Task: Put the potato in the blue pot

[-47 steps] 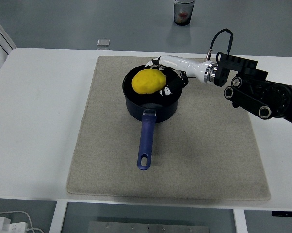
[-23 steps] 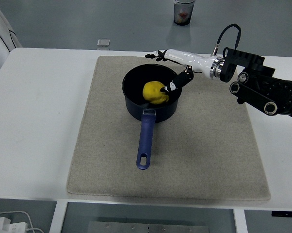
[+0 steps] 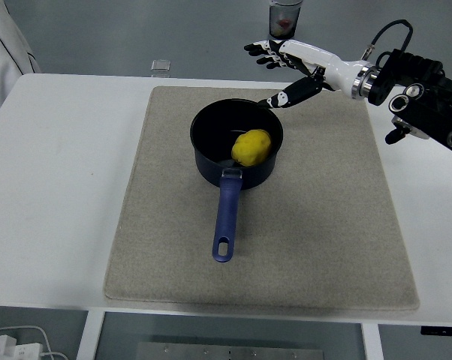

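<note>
Your right hand (image 3: 286,60) was up over the far edge of the mat (image 3: 166,225), beyond the blue pot (image 3: 211,169) and clear of its rim, fingers spread and gripping nothing. The thumb pointed down toward the pot's far-right rim but I judged it not touching. The left arm was not in view.

The potato (image 3: 251,147) lay inside the pot, on the right half of the floor, close against the wall on the handle side. It sat below the rim line as far as I could tell. The task read as essentially done at this moment.

Risks noted for you:
1. The thumb hung near the rim. A low sweep to the side could clip the pot and slide it on the mat, or jolt the potato.
2. The pot's handle (image 3: 226,217) stuck out toward the near edge of the table (image 3: 61,187). Any path crossing low over the mat could catch it and spin the pot.
3. A cup (image 3: 284,16) stood just behind the hand, off the table on the floor beyond, and a small clear box (image 3: 160,67) rested at the table's far edge. A backward swing looked unlikely to reach either, but you should lift before you retract
</note>
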{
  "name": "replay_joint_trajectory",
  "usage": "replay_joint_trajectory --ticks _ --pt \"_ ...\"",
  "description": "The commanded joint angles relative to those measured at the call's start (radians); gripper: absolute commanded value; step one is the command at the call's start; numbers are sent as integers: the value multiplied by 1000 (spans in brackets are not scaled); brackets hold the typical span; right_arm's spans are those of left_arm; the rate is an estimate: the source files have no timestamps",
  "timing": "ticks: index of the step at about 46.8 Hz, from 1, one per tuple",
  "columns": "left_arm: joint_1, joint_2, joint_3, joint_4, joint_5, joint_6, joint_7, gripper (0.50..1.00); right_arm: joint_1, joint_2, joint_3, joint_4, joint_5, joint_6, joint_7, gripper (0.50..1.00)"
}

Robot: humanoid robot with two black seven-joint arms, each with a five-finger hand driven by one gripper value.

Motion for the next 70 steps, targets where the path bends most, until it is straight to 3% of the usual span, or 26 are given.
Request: replay_joint_trajectory --ticks 1,11,19,23,41,70 --pt "0 0 0 1 0 0 0 996 -18 -6 -4 -7 51 -4 -4 930" --pt "0 0 0 1 0 0 0 996 -78 -37 7 -22 177 -2 -17 928" --pt "0 0 0 1 0 0 0 996 -118 -40 49 -47 413 2 -125 928" --pt "0 0 0 -1 0 0 0 996 -129 -40 58 -64 499 2 -151 928" --pt "0 0 0 -1 0 0 0 996 -164 -26 81 -139 691 21 -156 928" --pt "0 0 0 -1 0 0 0 996 -198 -5 154 -193 700 7 -145 930"
